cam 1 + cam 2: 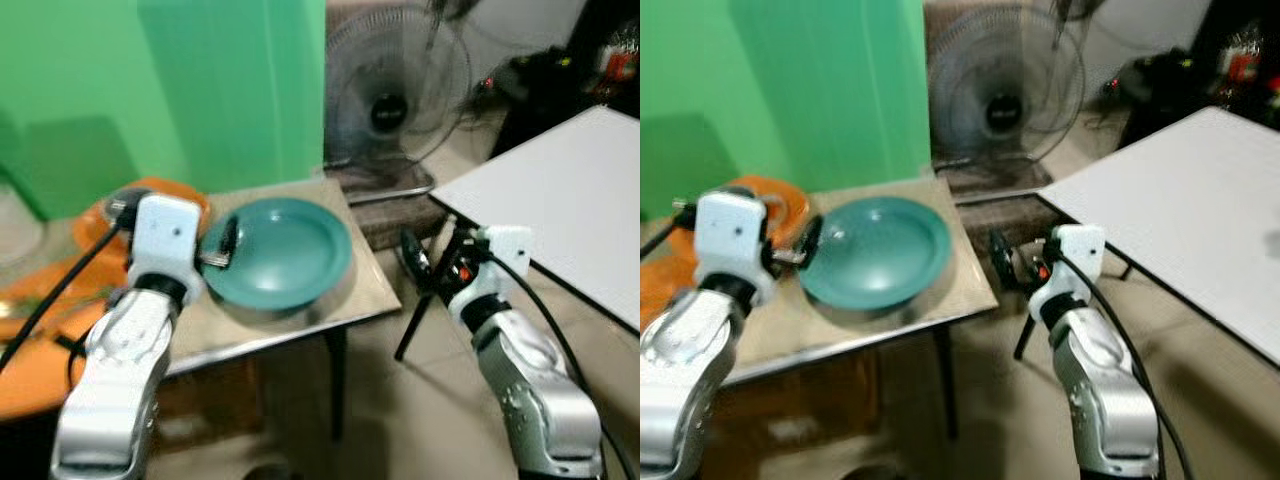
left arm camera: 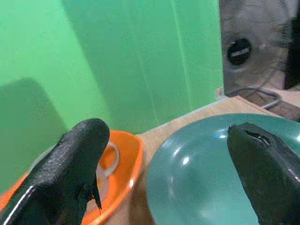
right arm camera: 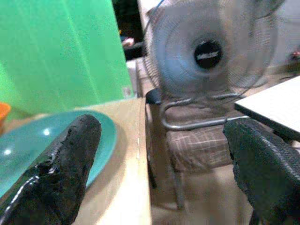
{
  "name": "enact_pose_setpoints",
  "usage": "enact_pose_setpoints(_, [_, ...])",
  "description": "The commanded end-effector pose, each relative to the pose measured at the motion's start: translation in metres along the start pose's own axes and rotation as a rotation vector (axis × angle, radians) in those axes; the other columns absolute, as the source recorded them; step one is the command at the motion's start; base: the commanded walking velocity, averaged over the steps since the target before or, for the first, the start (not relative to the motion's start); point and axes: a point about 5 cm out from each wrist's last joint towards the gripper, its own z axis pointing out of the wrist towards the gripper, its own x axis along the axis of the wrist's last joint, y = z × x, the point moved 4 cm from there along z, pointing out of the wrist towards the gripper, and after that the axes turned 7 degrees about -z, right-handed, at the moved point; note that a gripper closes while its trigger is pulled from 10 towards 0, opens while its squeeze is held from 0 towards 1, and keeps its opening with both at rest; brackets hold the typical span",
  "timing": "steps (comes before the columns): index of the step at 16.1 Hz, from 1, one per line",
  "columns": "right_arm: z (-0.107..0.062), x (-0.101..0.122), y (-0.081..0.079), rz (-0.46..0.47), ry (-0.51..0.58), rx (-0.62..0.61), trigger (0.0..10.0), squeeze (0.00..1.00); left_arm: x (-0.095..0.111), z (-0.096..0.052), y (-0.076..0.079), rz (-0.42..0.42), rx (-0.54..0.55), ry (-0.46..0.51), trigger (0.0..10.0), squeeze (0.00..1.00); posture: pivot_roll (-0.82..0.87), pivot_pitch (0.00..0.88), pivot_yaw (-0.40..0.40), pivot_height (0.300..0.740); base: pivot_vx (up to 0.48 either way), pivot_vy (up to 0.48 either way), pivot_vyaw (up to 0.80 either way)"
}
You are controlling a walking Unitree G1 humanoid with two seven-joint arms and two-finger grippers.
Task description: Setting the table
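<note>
Presently, the wide-open left gripper reaches the teal plate at centre frame; next, closing on its rim.

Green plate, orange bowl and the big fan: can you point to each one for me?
green plate (image 1: 285,250), left eye view, on its inner dish.
orange bowl (image 2: 123,165), left wrist view, on its inside wall.
fan (image 3: 207,55), right wrist view, on its dark hub.

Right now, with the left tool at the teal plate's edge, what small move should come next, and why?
Probably ease the left tool forward and close it on the near rim of the teal plate. Its fingers are open, one over the plate and one toward the orange bowl, so the rim isn't gripped yet.
</note>
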Motion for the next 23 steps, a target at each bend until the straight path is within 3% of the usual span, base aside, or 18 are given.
enact_pose_setpoints(1, [0.002, 0.005, -0.006, 0.004, 0.016, 0.014, 10.0, 0.00, 0.001, 0.000, -0.003, 0.008, 0.006, -0.001, 10.0, 0.00, 0.00, 0.005, 0.014, 0.740, 0.000, 0.454, 0.00])
enact_pose_setpoints(6, [0.002, 0.007, -0.005, 0.001, 0.011, 0.021, 10.0, 0.00, 0.002, 0.001, -0.002, 0.041, 0.002, 0.003, 10.0, 0.00, 0.00, 0.004, 0.007, 0.740, 0.000, 0.251, 0.00])
enact_pose_setpoints(11, [0.011, 0.014, -0.004, -0.044, -0.033, 0.005, 10.0, 0.00, -0.002, -0.001, 0.000, -0.006, -0.020, -0.016, 10.0, 0.00, -0.01, 0.014, -0.006, 0.740, 0.000, -0.288, 0.00])
enact_pose_setpoints(13, [0.018, 0.019, -0.003, 0.015, -0.046, 0.021, 10.0, 0.00, -0.004, -0.003, 0.002, 0.004, -0.046, -0.023, 10.0, 0.00, -0.01, 0.019, -0.008, 0.740, 0.000, 0.000, 0.00])
enact_pose_setpoints(14, [0.034, 0.021, 0.006, 0.041, -0.077, 0.010, 10.0, 1.00, -0.002, -0.004, 0.005, 0.004, -0.097, -0.012, 10.0, 0.00, -0.01, 0.022, -0.009, 0.740, 0.000, 0.000, 0.00])
enact_pose_setpoints(16, [0.050, 0.015, 0.014, 0.024, -0.163, -0.024, 10.0, 1.00, 0.001, -0.005, 0.011, -0.001, -0.169, 0.001, 10.0, 0.00, -0.01, 0.024, -0.010, 0.740, 0.000, 0.000, 0.00])
enact_pose_setpoints(18, [0.071, 0.019, 0.013, 0.121, -0.210, -0.003, 10.0, 1.00, 0.003, -0.007, 0.020, -0.032, -0.276, 0.001, 10.0, 0.00, -0.02, 0.031, -0.019, 0.740, 0.000, 0.000, 0.00])
enact_pose_setpoints(21, [0.098, 0.011, 0.021, 0.228, -0.386, -0.023, 10.0, 1.00, -0.006, -0.026, 0.052, 0.047, -0.599, -0.056, 10.0, 0.00, -0.03, 0.039, -0.042, 0.740, 0.000, 0.000, 0.00])
enact_pose_setpoints(22, [0.103, 0.011, 0.019, 0.275, -0.417, 0.004, 10.0, 0.72, -0.008, -0.029, 0.056, 0.051, -0.637, -0.065, 10.0, 0.00, -0.03, 0.041, -0.046, 0.740, 0.000, 0.000, 0.00])
enact_pose_setpoints(23, [0.105, 0.008, 0.018, 0.303, -0.448, 0.013, 10.0, 0.03, -0.007, -0.030, 0.057, 0.044, -0.644, -0.063, 10.0, 0.00, -0.04, 0.042, -0.047, 0.740, 0.000, 0.000, 0.00])
